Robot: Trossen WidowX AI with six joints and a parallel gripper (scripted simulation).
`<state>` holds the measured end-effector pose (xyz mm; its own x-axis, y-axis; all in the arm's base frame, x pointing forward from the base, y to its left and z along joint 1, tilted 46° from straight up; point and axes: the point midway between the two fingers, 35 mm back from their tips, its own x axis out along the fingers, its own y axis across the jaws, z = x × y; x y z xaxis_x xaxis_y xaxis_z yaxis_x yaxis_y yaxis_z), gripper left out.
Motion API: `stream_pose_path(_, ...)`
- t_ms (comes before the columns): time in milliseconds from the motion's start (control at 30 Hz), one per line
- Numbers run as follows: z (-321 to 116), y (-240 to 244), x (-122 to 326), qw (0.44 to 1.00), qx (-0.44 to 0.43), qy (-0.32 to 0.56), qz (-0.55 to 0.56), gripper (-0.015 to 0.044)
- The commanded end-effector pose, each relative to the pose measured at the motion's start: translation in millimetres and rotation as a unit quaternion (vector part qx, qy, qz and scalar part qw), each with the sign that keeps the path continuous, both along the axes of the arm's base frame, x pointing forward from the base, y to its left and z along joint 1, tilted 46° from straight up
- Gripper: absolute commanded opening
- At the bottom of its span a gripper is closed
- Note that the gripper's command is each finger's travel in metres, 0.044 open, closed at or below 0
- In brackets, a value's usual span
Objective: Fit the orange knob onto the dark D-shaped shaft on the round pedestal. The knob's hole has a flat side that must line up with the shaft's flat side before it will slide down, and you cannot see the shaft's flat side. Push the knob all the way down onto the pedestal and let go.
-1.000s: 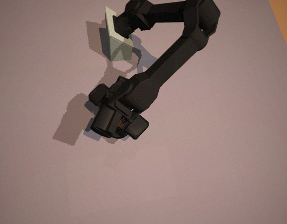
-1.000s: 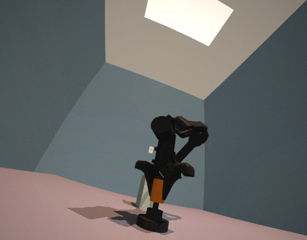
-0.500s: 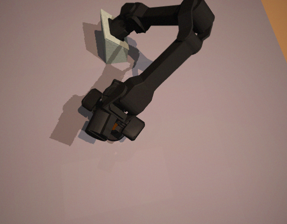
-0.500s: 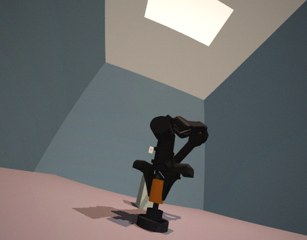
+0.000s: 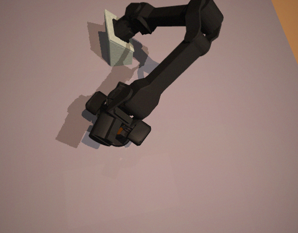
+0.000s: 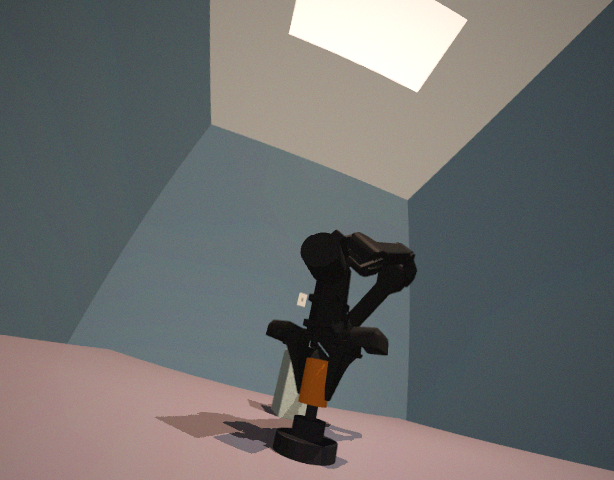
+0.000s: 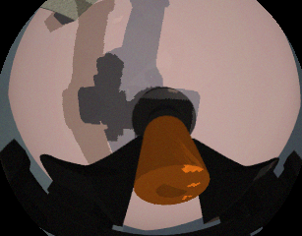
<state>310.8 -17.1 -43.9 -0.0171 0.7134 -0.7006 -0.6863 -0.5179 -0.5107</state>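
Note:
My gripper (image 6: 314, 384) (image 7: 166, 142) (image 5: 120, 134) is shut on the orange knob (image 6: 313, 382) (image 7: 169, 164) and holds it upright. In the top view only a sliver of the orange knob (image 5: 120, 130) shows under the wrist. The knob's lower end sits right over the dark shaft (image 6: 311, 411), whose thin top shows just below it. The shaft stands on the dark round pedestal (image 6: 303, 445) (image 7: 165, 104). A gap remains between the knob and the pedestal's wide base. The shaft's flat side is hidden.
A pale grey block (image 5: 117, 54) (image 6: 285, 392) carries the arm's base behind the pedestal. The pink table top (image 5: 219, 150) spreads all around. Blue walls (image 6: 503, 310) close the room.

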Motion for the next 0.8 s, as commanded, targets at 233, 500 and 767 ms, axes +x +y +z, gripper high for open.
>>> stream_pose_path(233,5.0,-0.7,2.5,0.987,-0.004,0.113,-0.116,0.0)
stream_pose_path(500,4.2,0.5,3.4,0.907,-0.007,0.298,-0.297,0.0)
stream_pose_path(767,2.2,0.8,2.6,0.757,-0.01,0.464,-0.46,0.0)
